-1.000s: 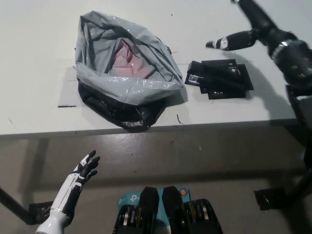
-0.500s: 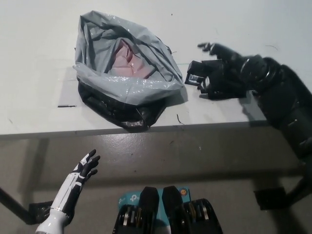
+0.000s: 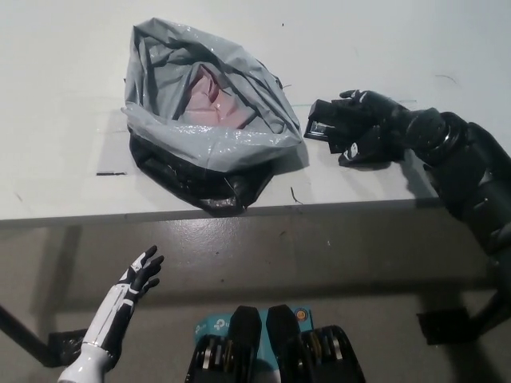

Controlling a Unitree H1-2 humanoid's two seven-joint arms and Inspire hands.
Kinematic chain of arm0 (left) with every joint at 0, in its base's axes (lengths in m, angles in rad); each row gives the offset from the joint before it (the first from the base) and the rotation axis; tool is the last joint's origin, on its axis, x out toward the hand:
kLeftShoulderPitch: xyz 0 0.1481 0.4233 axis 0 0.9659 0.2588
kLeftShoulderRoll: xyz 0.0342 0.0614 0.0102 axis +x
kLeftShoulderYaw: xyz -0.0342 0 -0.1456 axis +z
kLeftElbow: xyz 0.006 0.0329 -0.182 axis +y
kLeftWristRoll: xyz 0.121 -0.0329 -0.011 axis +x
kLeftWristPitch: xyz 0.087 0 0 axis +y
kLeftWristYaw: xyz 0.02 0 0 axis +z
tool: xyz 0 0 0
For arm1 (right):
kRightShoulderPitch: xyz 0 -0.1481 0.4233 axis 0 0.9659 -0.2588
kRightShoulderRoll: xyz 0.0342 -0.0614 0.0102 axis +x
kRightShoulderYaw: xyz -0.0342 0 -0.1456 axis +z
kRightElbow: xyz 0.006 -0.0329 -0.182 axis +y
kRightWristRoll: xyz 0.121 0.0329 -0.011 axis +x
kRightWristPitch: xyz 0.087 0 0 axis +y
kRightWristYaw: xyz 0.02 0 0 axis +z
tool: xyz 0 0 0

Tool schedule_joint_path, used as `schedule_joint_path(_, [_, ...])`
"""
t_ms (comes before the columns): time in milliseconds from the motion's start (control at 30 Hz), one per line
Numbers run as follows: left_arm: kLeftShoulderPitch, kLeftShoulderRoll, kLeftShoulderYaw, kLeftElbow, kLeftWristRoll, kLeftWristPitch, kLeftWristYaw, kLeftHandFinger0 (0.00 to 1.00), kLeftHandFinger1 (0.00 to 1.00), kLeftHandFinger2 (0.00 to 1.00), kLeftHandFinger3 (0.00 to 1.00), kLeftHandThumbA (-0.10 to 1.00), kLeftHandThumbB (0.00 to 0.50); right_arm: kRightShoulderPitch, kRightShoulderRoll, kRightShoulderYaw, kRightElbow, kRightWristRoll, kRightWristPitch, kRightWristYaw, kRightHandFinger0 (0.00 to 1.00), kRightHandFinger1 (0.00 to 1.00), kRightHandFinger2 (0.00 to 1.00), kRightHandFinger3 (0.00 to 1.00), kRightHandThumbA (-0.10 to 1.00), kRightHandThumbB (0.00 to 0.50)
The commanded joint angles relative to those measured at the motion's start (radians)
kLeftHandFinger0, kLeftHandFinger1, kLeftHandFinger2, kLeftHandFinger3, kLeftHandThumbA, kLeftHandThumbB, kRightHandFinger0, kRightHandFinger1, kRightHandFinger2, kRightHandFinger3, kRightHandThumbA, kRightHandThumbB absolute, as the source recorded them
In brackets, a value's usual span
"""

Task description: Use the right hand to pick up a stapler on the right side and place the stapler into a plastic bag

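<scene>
Right robot hand (image 3: 369, 134) clasps the stapler (image 3: 323, 128) by one end; a shallow hold could drop it short of the plastic bag (image 3: 200, 137); left robot hand (image 3: 140, 275) rests open.

One stapler (image 3: 325, 128), one bag (image 3: 200, 140) (grey plastic)

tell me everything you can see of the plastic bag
The plastic bag is grey, glossy, crinkled film, darker to black along its underside. It lies slumped on the white table near the front edge, mouth gaping open upward, with something pale pink inside. Only the table touches it; the stapler and the black right hand sit apart to its right.
</scene>
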Motion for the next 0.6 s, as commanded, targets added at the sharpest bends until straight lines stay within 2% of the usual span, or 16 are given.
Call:
schedule_joint_path(0, [-0.006, 0.014, 0.002, -0.032, 0.004, -0.037, -0.016, 1.0, 1.0, 1.0, 1.0, 1.0, 0.278, -0.024, -0.036, -0.012, 0.028, -0.014, -0.046, -0.101, 0.6, 0.68, 0.73, 0.75, 0.88, 0.297])
schedule_joint_path(33, [-0.007, 0.014, 0.002, -0.029, 0.004, -0.038, -0.015, 1.0, 1.0, 1.0, 1.0, 1.0, 0.28, -0.025, -0.035, -0.01, 0.028, -0.02, -0.057, -0.131, 0.42, 0.5, 0.49, 0.45, 0.84, 0.28])
schedule_joint_path(67, [-0.007, 0.013, 0.003, -0.027, 0.002, -0.036, -0.016, 1.0, 1.0, 1.0, 1.0, 1.0, 0.28, -0.025, -0.032, -0.019, 0.03, -0.016, -0.071, -0.182, 0.1, 0.29, 0.45, 0.39, 0.73, 0.27])
schedule_joint_path(100, [-0.007, 0.013, 0.003, -0.027, 0.002, -0.036, -0.015, 1.0, 1.0, 1.0, 1.0, 1.0, 0.281, -0.024, -0.031, -0.024, 0.03, -0.013, -0.082, -0.197, 0.06, 0.29, 0.5, 0.4, 0.65, 0.236])
schedule_joint_path(133, [-0.007, 0.013, 0.002, -0.026, 0.005, -0.037, -0.014, 1.0, 1.0, 1.0, 1.0, 1.0, 0.281, -0.022, -0.03, -0.029, 0.028, -0.01, -0.098, -0.22, 0.04, 0.41, 0.65, 0.48, 0.59, 0.208])
schedule_joint_path(167, [-0.007, 0.012, 0.001, -0.025, 0.008, -0.038, -0.013, 1.0, 1.0, 1.0, 1.0, 1.0, 0.278, -0.022, -0.029, -0.034, 0.026, -0.009, -0.11, -0.24, 0.06, 0.45, 0.67, 0.49, 0.56, 0.179])
schedule_joint_path(200, [-0.006, 0.012, 0.002, -0.026, 0.008, -0.038, -0.013, 1.0, 1.0, 1.0, 1.0, 1.0, 0.277, -0.022, -0.028, -0.035, 0.027, -0.008, -0.114, -0.244, 0.07, 0.45, 0.66, 0.48, 0.54, 0.177])
schedule_joint_path(267, [-0.007, 0.012, 0.002, -0.026, 0.005, -0.036, -0.014, 1.0, 1.0, 1.0, 1.0, 1.0, 0.277, -0.022, -0.028, -0.042, 0.025, -0.004, -0.121, -0.25, 0.08, 0.44, 0.63, 0.47, 0.52, 0.157])
schedule_joint_path(300, [-0.007, 0.011, 0.001, -0.028, 0.006, -0.037, -0.013, 1.0, 1.0, 1.0, 1.0, 1.0, 0.275, -0.02, -0.029, -0.046, 0.023, -0.003, -0.13, -0.256, 0.06, 0.38, 0.56, 0.43, 0.53, 0.161])
schedule_joint_path(333, [-0.007, 0.011, 0.001, -0.029, 0.007, -0.037, -0.013, 1.0, 1.0, 1.0, 1.0, 1.0, 0.274, -0.02, -0.029, -0.046, 0.024, -0.003, -0.132, -0.258, 0.05, 0.36, 0.55, 0.43, 0.53, 0.16])
schedule_joint_path(400, [-0.012, 0.011, 0.0, -0.029, 0.006, -0.039, -0.014, 1.0, 1.0, 1.0, 1.0, 1.0, 0.267, -0.022, -0.031, -0.052, 0.025, 0.0, -0.134, -0.264, 0.01, 0.31, 0.51, 0.42, 0.59, 0.202])
schedule_joint_path(467, [-0.013, 0.011, 0.001, -0.031, 0.003, -0.033, -0.016, 1.0, 1.0, 1.0, 1.0, 1.0, 0.264, -0.022, -0.031, -0.059, 0.027, 0.005, -0.134, -0.267, 0.0, 0.28, 0.48, 0.41, 0.58, 0.224])
schedule_joint_path(567, [-0.017, 0.015, 0.002, -0.027, -0.003, -0.033, -0.021, 1.0, 1.0, 1.0, 1.0, 1.0, 0.266, -0.023, -0.032, -0.069, 0.029, 0.01, -0.139, -0.275, 0.0, 0.22, 0.44, 0.4, 0.58, 0.228])
